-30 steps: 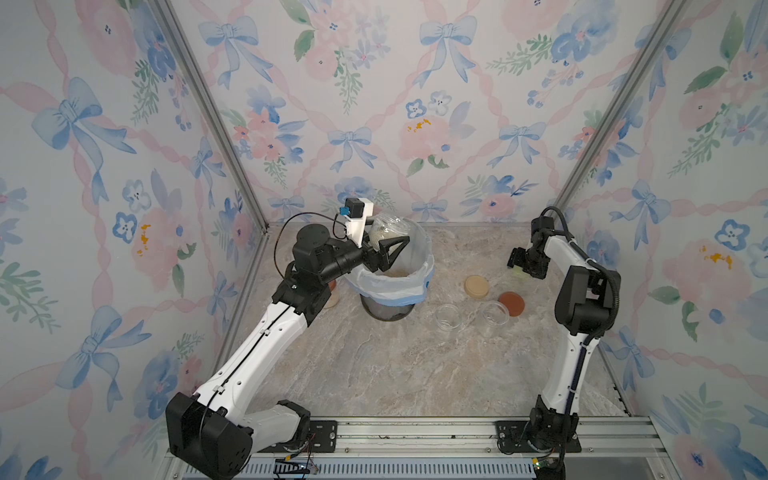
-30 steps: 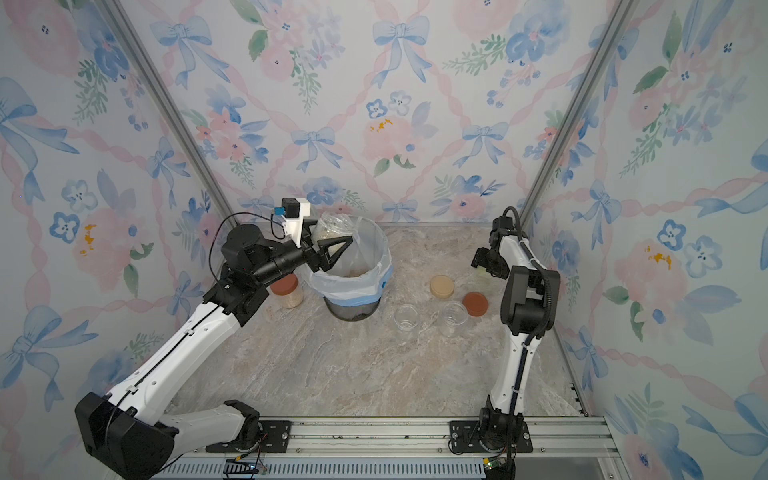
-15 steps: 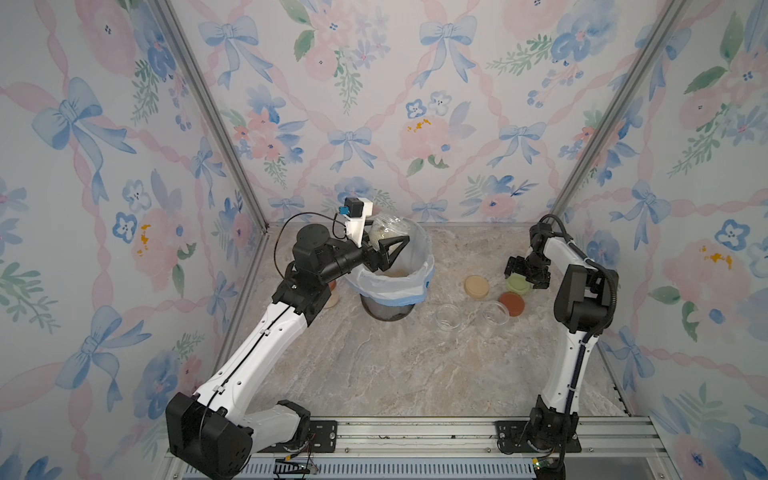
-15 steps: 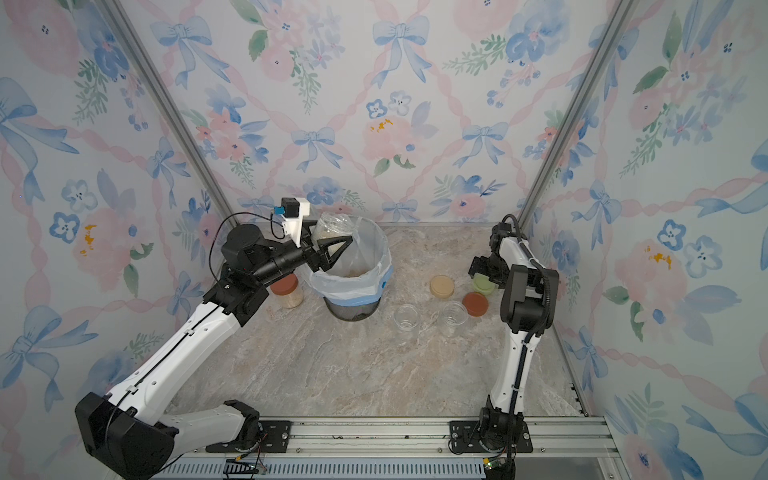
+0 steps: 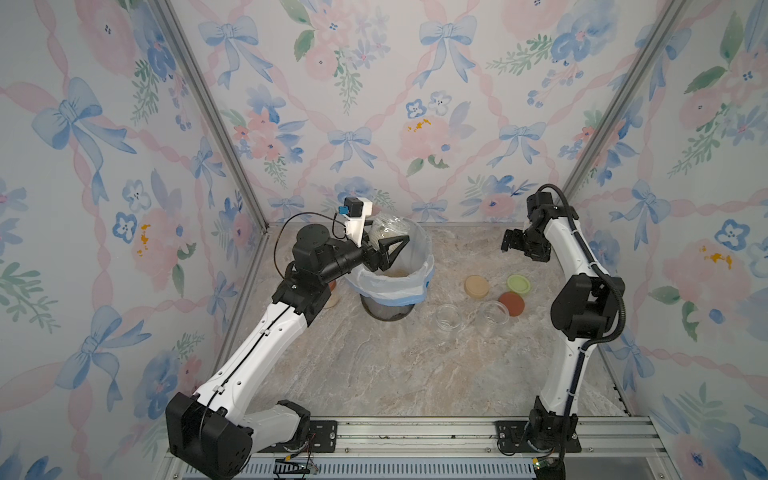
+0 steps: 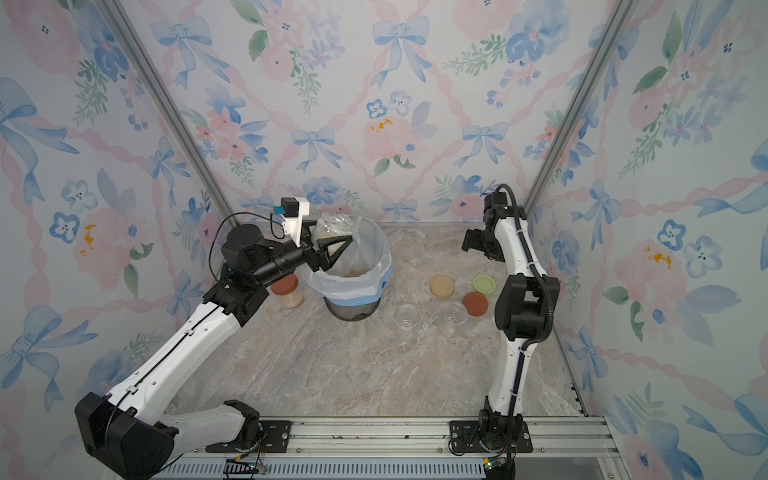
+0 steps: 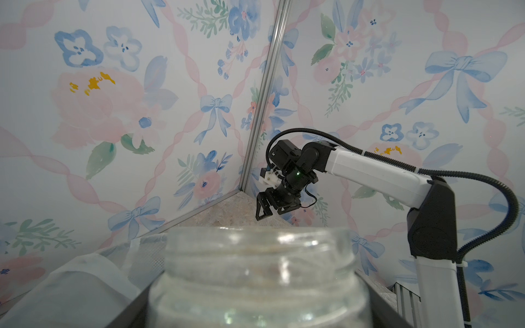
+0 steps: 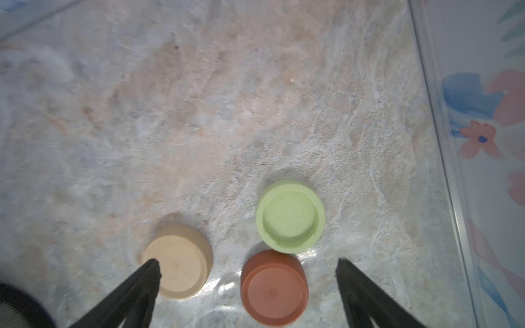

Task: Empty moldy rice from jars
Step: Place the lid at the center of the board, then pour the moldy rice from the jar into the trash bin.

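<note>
My left gripper (image 5: 384,251) (image 6: 332,249) is shut on a clear glass jar (image 5: 384,230) (image 6: 330,228) (image 7: 260,269), tipped over the lined bin (image 5: 424,270) (image 6: 384,266). Pale moldy rice (image 6: 328,232) shows inside the jar, and a tan heap (image 5: 401,272) lies in the bin. Two empty jars (image 5: 449,316) (image 5: 494,312) stand open to the right. Behind my left arm stands a jar with a rust-red lid (image 6: 286,291), holding rice. My right gripper (image 5: 517,249) (image 6: 478,247) (image 8: 247,265) hangs open and empty above the loose lids.
Three lids lie on the marble top near the right wall: beige (image 5: 476,286) (image 8: 177,261), pale green (image 5: 518,284) (image 8: 290,217), which lies hollow side up, and rust-red (image 5: 511,303) (image 8: 274,286). Floral walls close in the back and both sides.
My right gripper came down to the lids, opened and left the pale green lid beside the other two, then rose toward the back. The left arm and its jar have not moved.
</note>
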